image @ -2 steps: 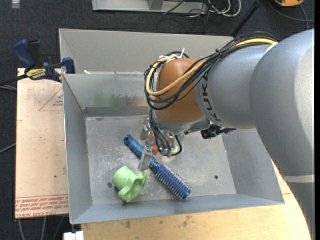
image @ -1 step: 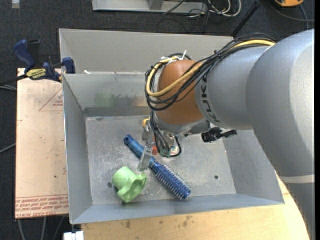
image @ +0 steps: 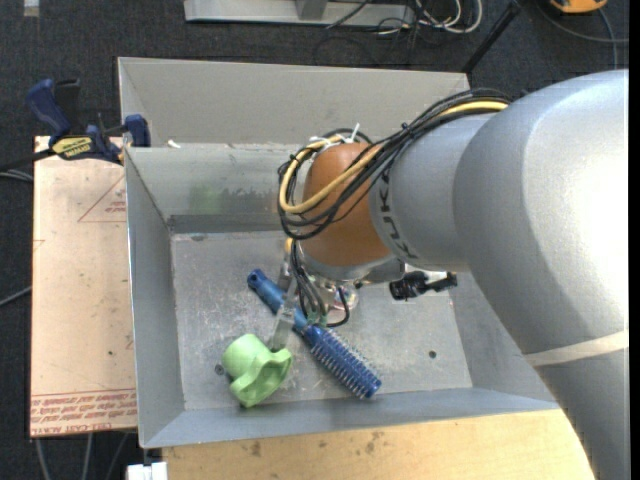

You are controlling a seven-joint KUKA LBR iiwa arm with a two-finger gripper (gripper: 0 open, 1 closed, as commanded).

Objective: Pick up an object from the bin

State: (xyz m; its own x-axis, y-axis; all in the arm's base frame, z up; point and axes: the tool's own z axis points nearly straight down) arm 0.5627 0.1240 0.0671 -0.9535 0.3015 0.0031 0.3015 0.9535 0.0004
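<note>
Nearest the lens: the arm's big pale grey casing [image: 540,218], coming in from the right. At its end is an orange wrist cover [image: 340,213] with yellow and black cables [image: 292,180] looped over it, sitting directly above the gripper.

Left to right across the grey metal bin [image: 150,268], floor scuffed:

- Light green lump [image: 255,370], soft-looking and rounded with a hollow in its top. It lies below and left of the gripper, close to the bin's near wall.
- Gripper [image: 288,320] is low over the bin floor, its tip at the upper right edge of the green lump. Touching it or just beside it, I cannot tell.
- Blue brush [image: 342,362] lies slantwise under the gripper. The handle end pokes out to the gripper's upper left, and the bristled head runs off to its lower right, toward the near wall. The brush's middle is hidden behind the gripper. The head lies just right of the green lump.

Gripper state: spread or pressed together, I cannot tell from where I stand, nor whether it has hold of the brush or the lump
</note>
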